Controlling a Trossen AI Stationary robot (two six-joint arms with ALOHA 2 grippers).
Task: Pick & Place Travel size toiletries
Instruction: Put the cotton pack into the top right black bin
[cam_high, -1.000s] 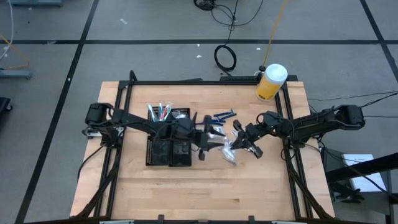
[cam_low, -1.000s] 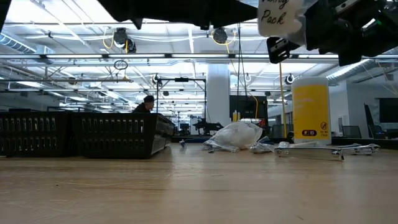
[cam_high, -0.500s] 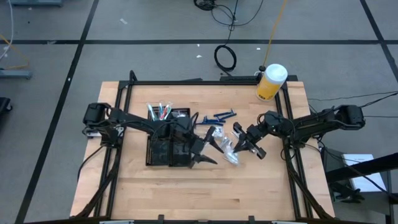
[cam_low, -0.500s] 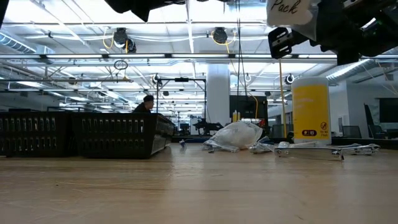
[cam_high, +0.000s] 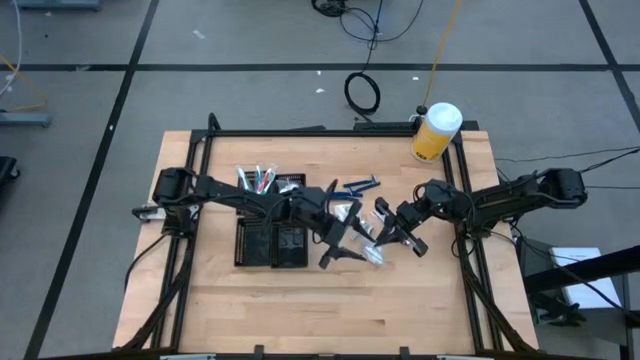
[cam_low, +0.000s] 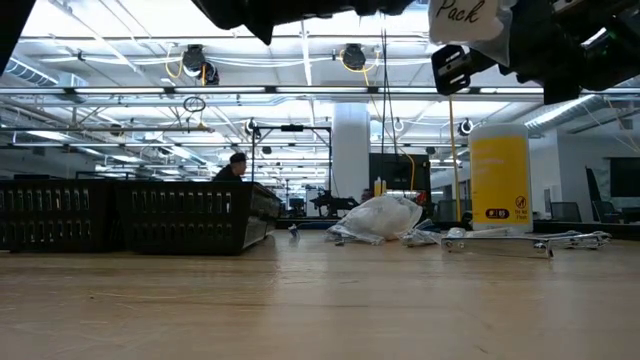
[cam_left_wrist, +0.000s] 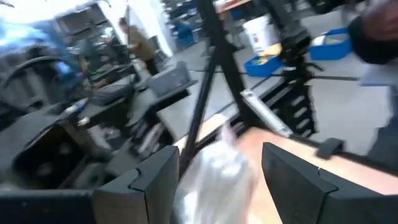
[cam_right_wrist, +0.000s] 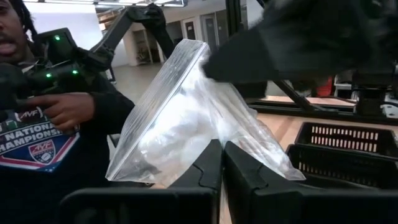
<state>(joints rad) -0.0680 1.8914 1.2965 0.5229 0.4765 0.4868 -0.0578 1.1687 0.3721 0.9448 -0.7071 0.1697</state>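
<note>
My right gripper (cam_right_wrist: 222, 163) is shut on a clear plastic bag (cam_right_wrist: 186, 118) with white packets inside. The bag hangs over the table's middle (cam_high: 372, 250), and its white label (cam_low: 462, 18) shows at the top of the low view. My left gripper (cam_left_wrist: 214, 180) is open and level, one finger on each side of that bag (cam_left_wrist: 214, 177). Thin sticks (cam_high: 258, 178) stand in the black tray (cam_high: 250, 245). Blue razor-like pieces (cam_high: 357, 186) lie on the wood. A pile of white-clear packets (cam_low: 380, 218) rests on the table. My right gripper pinches an edge of the bag (cam_right_wrist: 214, 146) between its two shut fingers, coming roughly level from the table's right side. The bag is lifted clear of the table and spreads out beyond the fingertips. My left gripper straddles the bag; I cannot tell whether its fingers touch it.
A big yellow jar with a white lid (cam_high: 436, 132) stands at the far right corner. Thin silvery items (cam_low: 530, 240) lie on the wood near it. A black frame (cam_high: 330, 131) rims the table. A person in a dark shirt (cam_right_wrist: 43, 124) stands beyond the table.
My left gripper has gone a little toward the table's near edge, staying by the bag, and its wrist has turned. Its fingers now stand wider apart than a second ago. My right gripper and the bag have kept their place.
</note>
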